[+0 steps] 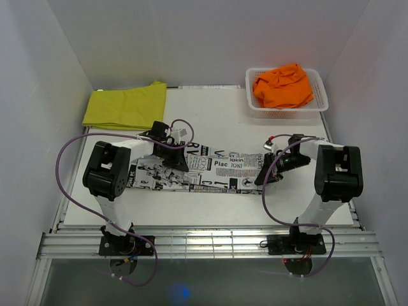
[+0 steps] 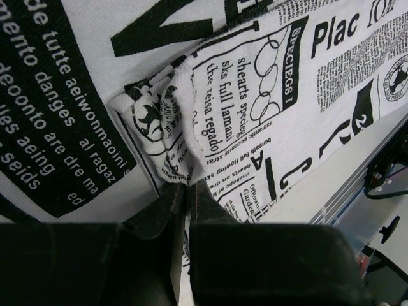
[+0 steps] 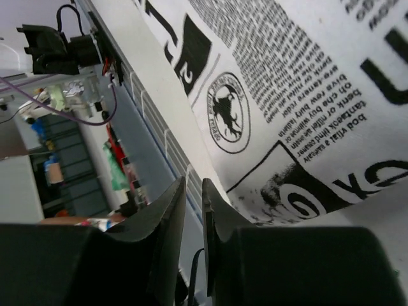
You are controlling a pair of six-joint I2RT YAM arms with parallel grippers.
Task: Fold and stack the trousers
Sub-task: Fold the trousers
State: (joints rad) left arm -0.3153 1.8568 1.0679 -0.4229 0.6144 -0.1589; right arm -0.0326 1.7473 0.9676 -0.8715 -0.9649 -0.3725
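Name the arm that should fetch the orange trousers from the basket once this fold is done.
Right, most likely. The orange trousers lie in the basket at the far right corner, straight beyond the right gripper; the left gripper sits across the table. Only the left now pinches the print trousers.

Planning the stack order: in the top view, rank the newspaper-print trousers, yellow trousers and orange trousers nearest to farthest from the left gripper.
1. newspaper-print trousers, pinched in the left gripper, table centre.
2. yellow trousers, far-left corner.
3. orange trousers, in the white basket, far right.
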